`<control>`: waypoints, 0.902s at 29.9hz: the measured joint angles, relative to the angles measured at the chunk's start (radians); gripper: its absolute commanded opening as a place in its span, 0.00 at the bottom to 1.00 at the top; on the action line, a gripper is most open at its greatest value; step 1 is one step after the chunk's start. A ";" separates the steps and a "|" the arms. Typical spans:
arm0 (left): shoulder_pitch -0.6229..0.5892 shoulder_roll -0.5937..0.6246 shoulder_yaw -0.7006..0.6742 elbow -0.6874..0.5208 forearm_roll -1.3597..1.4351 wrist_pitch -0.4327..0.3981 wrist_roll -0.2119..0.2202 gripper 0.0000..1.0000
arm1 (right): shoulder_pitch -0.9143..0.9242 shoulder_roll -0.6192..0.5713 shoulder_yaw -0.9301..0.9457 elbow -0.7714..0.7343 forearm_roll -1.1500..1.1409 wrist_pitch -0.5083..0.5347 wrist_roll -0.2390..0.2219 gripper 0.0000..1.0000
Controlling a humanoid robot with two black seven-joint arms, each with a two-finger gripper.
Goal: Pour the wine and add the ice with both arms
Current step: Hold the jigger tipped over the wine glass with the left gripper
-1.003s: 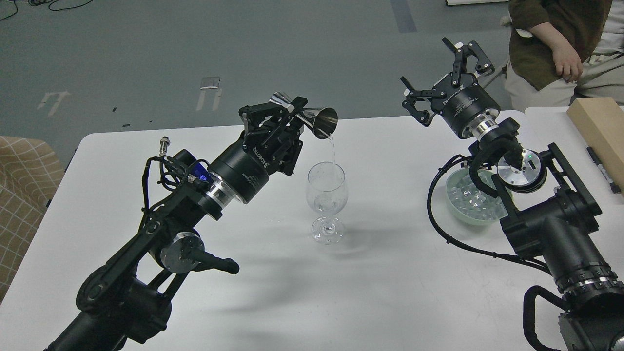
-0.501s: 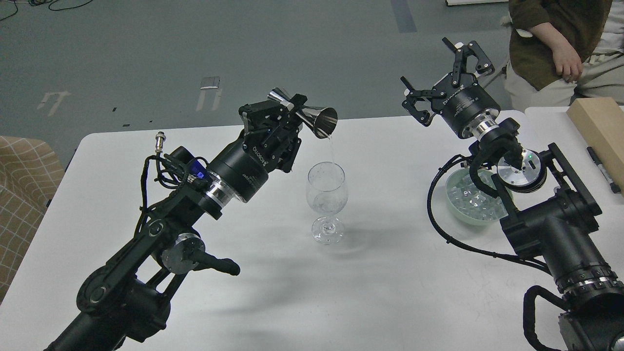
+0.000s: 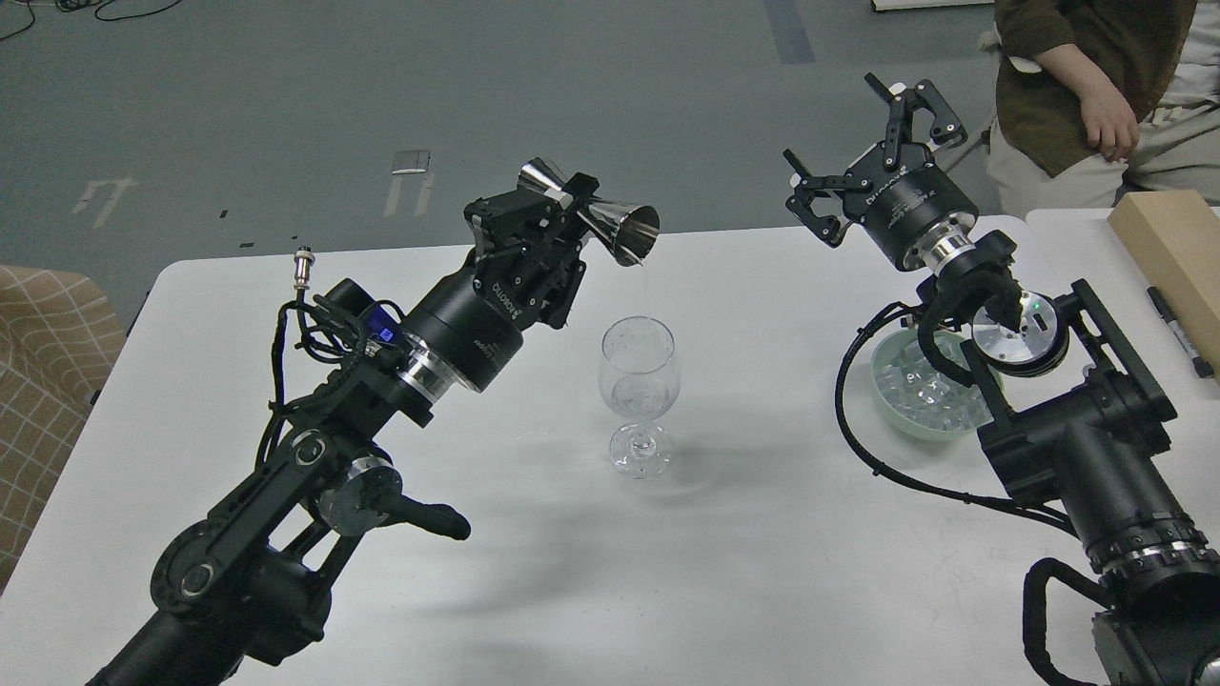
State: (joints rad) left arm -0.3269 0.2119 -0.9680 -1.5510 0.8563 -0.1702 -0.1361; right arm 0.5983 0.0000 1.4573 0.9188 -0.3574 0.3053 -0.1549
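My left gripper (image 3: 558,214) is shut on a shiny steel jigger (image 3: 596,211), tipped on its side with its mouth to the right, above and left of a clear stemmed wine glass (image 3: 640,394). A thin thread of clear liquid falls from the jigger's lip toward the glass, which holds a little liquid. The glass stands upright at the table's middle. My right gripper (image 3: 872,157) is open and empty, raised over the table's far right. Below its arm a pale green bowl (image 3: 896,414) holds several clear ice cubes (image 3: 920,389), partly hidden by the arm and cable.
The white table (image 3: 762,572) has a wooden box (image 3: 1177,252) and a black marker (image 3: 1177,329) at its right edge. A seated person (image 3: 1096,86) is at the far right. A checked cushion (image 3: 43,372) lies left of the table.
My left gripper has lifted the jigger slightly up. The poured stream has thinned to a trickle. The right arm has not moved.
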 measured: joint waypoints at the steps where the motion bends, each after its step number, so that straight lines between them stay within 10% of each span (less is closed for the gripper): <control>1: 0.001 0.000 0.000 0.000 0.017 0.000 -0.008 0.00 | 0.000 0.000 0.000 0.000 0.000 0.000 0.000 1.00; 27: 0.006 -0.011 0.001 0.002 0.200 0.006 -0.092 0.00 | 0.000 0.000 -0.002 0.000 0.000 0.000 0.000 1.00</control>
State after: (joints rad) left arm -0.3207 0.2007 -0.9665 -1.5493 1.0561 -0.1642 -0.2282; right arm 0.5982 0.0000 1.4557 0.9188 -0.3574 0.3053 -0.1553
